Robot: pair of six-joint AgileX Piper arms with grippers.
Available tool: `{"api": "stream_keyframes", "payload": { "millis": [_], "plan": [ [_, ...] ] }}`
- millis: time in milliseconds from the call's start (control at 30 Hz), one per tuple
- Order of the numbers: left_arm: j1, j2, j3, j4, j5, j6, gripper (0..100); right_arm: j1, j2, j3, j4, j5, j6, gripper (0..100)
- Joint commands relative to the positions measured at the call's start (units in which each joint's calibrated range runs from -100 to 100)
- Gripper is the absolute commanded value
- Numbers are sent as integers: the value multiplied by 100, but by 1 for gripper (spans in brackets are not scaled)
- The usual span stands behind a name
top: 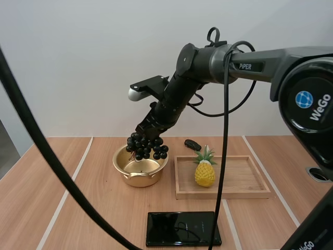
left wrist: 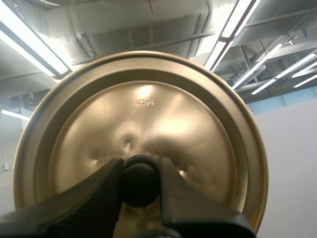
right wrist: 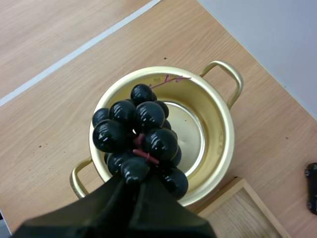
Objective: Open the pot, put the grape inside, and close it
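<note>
Spreading wide beneath everything in the high view is a pale wooden worktop, and the right arm slopes down over it. Below the right gripper and off to its right lies a shallow wooden tray. Directly under that gripper stands the open golden pot, its two loop handles and bare shiny floor plain in the right wrist view. The golden lid is up in the air with the left gripper, its round face turned toward that wrist's camera. A black phone lies flat on the worktop, below the right gripper and nearer the robot than the pot. The bunch of dark grapes hangs from the right gripper, whose fingertips are pinched together on the stem end; the berries dangle over the pot's mouth, the lowest ones close to its rim. A small toy pineapple stands upright on the tray. The left gripper's two fingers are clamped on the lid's black knob, one on each side. A small black object rests on the worktop just behind the tray.
</note>
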Motion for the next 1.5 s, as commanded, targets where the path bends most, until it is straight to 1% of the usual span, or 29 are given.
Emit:
{"api": "stream_keyframes", "payload": {
  "millis": [0,400,600,867,967,1067,1267,1467],
  "plan": [
    [3,24,-4,56,-57,-18,0,11,135,-53,180,-87,2,0],
    [3,34,-4,66,-57,57,0,11,862,-53,199,-171,6,0],
    [3,34,-4,66,-57,95,0,20,1110,-53,214,-428,108,0],
    [3,34,-4,66,-57,95,0,283,1254,-53,206,-1046,108,0],
    [3,34,-4,66,4,91,0,373,1326,-53,150,-1112,108,0],
    [3,34,-4,66,138,91,0,380,1391,-53,-6,-1112,138,0],
    [3,34,-4,66,200,91,0,380,1552,-53,-694,-1467,636,0],
    [3,34,-4,66,200,91,0,380,1566,-53,-709,-1467,671,0]
  ]
}}
